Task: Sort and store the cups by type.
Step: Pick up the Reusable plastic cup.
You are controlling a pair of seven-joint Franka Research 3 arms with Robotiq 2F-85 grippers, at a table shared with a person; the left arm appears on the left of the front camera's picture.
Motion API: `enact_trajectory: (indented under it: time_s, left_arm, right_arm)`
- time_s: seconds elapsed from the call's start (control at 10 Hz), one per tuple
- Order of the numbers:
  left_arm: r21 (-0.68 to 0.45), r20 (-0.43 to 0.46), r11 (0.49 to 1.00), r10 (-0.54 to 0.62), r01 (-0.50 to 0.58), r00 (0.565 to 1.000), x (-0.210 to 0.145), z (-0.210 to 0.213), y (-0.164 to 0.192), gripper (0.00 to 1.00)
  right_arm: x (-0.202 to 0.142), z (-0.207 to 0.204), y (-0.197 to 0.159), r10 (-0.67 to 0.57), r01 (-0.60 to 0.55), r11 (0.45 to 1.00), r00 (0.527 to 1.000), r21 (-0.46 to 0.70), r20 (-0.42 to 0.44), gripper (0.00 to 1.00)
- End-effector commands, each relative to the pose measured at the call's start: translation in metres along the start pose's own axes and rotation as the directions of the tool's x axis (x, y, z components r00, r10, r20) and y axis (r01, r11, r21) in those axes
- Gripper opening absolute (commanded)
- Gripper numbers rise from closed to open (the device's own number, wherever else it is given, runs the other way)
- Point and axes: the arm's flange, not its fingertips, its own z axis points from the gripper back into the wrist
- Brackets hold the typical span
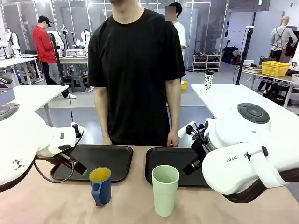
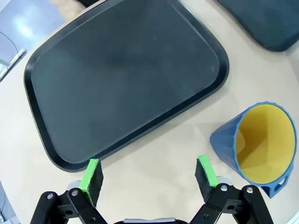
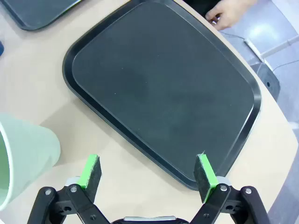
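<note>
Green pads spread wide and holding nothing, the left gripper (image 2: 148, 170) hovers over bare table (image 1: 46, 200) at the near rim of the left tray (image 2: 126, 79), with the dark blue mug (image 2: 254, 147) upright just beside one finger. The right gripper (image 3: 147, 168) is just as wide apart and empty, poised at the near rim of the right tray (image 3: 163, 88), with the mint-green tumbler (image 3: 23, 158) standing off to one side of it. Both trays are bare and both cups stand on the tabletop, so by my reading no sorting has been done. The cups stand apart with a clear gap, leaving each arm its own lane. The raised tray rims must be cleared, and a person's hand (image 3: 229, 14) rests at the table's far edge beyond the right tray.
</note>
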Motion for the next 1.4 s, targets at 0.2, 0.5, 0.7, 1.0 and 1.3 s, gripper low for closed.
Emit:
enact_trajectory:
  time_s: [0.2,0.5,0.7,1.0,1.3]
  left_arm:
    - [0.0,0.0,1.0,-0.001,0.001,1.0,0.0002,0.0,-0.0006,1.0]
    - [0.0,0.0,1.0,-0.001,0.001,1.0,0.0002,0.0,-0.0006,1.0]
    - [0.0,0.0,1.0,-0.001,0.001,1.0,0.0002,0.0,-0.0006,1.0]
    - [0.0,0.0,1.0,-0.001,0.001,1.0,0.0002,0.0,-0.0006,1.0]
    - [0.0,0.0,1.0,-0.001,0.001,1.0,0.0002,0.0,-0.0006,1.0]
  right_arm:
    - [0.0,0.0,0.0,0.0,0.0,1.0,1.0,0.0,0.0,1.0]
    - [0.0,0.0,0.0,0.0,0.0,1.0,1.0,0.0,0.0,1.0]
    - [0.0,0.0,0.0,0.0,0.0,1.0,1.0,0.0,0.0,1.0]
    - [0.0,0.0,0.0,0.0,0.0,1.0,1.0,0.0,0.0,1.0]
    - [0.0,0.0,0.0,0.0,0.0,1.0,1.0,0.0,0.0,1.0]
